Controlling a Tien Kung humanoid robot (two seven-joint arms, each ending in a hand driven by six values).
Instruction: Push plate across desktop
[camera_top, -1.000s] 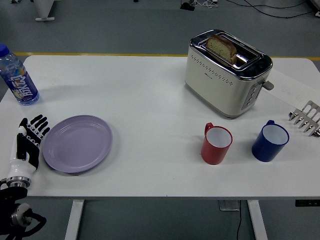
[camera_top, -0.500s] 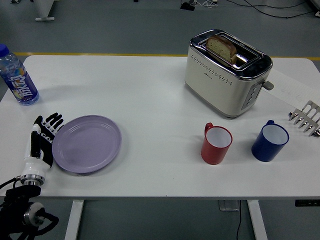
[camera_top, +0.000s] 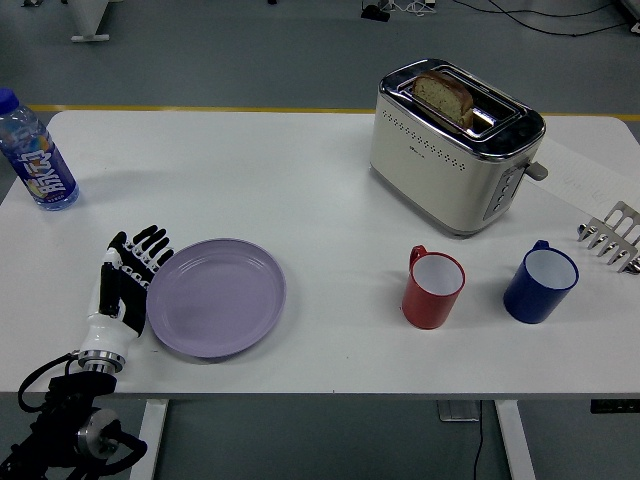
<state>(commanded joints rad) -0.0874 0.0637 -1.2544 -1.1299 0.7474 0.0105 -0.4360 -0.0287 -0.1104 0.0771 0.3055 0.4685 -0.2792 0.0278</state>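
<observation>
Flat robot hand against plate

The plate looks smooth and a bit shiny. The toaster has shiny metal on top. The worktop is flat and matt. The bottle is clear plastic.
</observation>
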